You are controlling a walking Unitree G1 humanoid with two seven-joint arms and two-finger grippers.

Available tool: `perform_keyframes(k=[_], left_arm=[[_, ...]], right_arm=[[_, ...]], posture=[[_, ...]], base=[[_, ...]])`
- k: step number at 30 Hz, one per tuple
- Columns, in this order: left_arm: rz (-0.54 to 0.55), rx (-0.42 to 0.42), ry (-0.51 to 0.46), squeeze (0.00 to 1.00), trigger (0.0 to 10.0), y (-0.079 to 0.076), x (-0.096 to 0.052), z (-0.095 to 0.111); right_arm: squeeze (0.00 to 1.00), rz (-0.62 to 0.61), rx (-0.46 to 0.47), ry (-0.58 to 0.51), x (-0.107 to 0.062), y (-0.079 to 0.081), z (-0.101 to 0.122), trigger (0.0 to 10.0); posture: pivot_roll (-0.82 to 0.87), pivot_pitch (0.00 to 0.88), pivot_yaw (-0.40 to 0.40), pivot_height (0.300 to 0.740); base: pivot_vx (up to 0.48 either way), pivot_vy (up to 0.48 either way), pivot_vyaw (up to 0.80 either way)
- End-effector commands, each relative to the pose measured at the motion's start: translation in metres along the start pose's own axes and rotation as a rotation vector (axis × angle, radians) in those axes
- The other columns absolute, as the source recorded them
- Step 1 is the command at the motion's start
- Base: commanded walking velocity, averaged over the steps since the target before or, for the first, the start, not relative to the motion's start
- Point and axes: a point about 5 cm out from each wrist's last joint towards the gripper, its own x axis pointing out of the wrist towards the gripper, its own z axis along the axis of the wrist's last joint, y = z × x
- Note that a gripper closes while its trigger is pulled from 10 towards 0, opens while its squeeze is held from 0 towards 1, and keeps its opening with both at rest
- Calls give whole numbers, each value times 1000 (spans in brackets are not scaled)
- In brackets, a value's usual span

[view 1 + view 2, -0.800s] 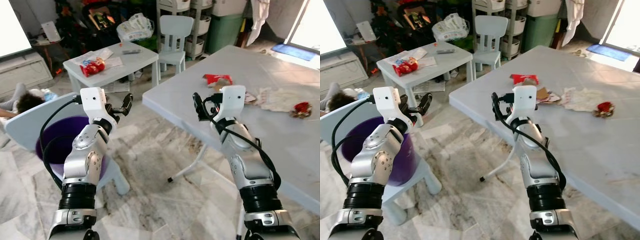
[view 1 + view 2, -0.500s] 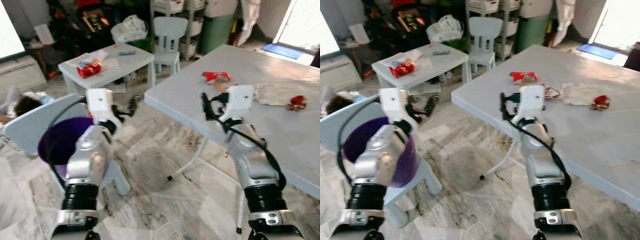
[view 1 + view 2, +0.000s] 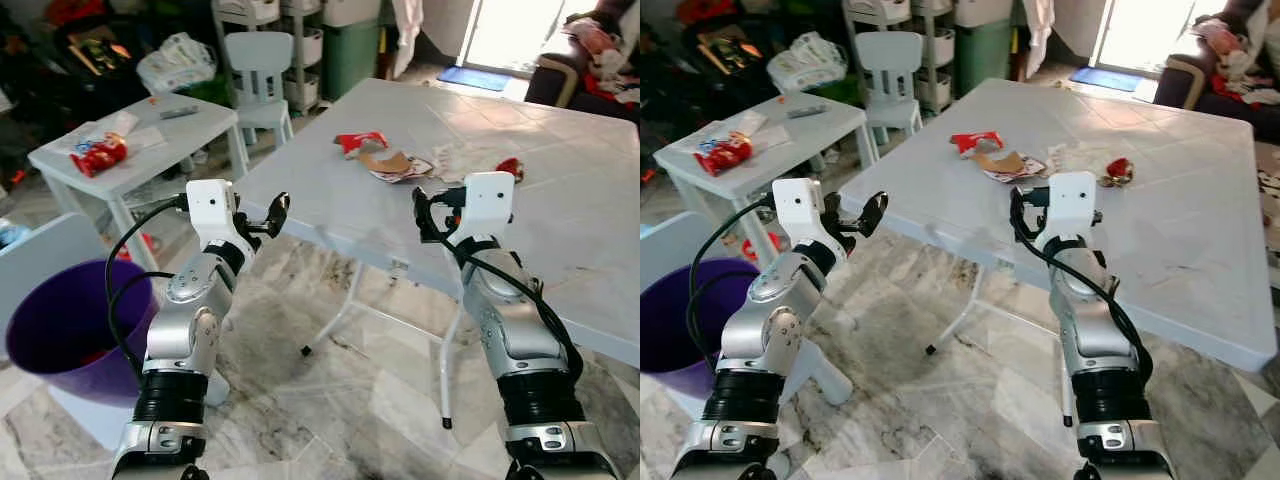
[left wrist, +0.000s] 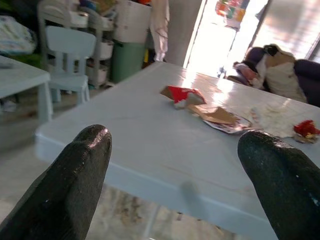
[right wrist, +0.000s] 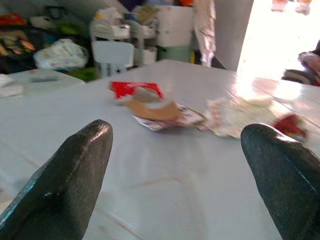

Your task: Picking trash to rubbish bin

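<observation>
Robot has swung from purple bin (image 3: 60, 330), now at 8 o'clock, toward table (image 3: 560, 190); both claws, left gripper (image 4: 175, 175) and right gripper (image 5: 175, 170), released. Trash (image 3: 385, 155) at 12 o'clock: pickup phase beginning.

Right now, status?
Both grippers, left and right, open, empty. Trash on grey table, untouched. Purple bin at left. Path clear.

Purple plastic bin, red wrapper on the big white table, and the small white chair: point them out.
purple plastic bin (image 3: 60, 320), left eye view, inner wall.
red wrapper (image 3: 357, 141), left eye view, middle.
small white chair (image 3: 258, 52), left eye view, backrest.
</observation>
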Motion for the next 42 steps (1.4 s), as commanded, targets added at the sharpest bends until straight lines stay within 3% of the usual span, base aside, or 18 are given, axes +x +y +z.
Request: perform_keyframes(k=[1,18,30,42], left_arm=[[1,10,13,0,10000,1,1,-1],[-30,-8,28,0,10000,-3,1,-6],[-76,8,76,0,10000,-9,0,-13],[-46,19,100,0,10000,-7,-1,-16]], right_arm=[[0,5,-7,-15,0,1,6,10000],[0,-16,-26,-3,-2,-5,6,10000],[0,-23,-31,12,-4,-5,3,10000],[0,-9,-23,19,-5,-4,1,10000]], posture=[[2,0,-1,740],[-3,0,-2,740],[-4,0,3,740],[-3,0,2,740]], base=[[0,0,-800],[0,0,-800],[347,0,-782],[22,0,-39]])
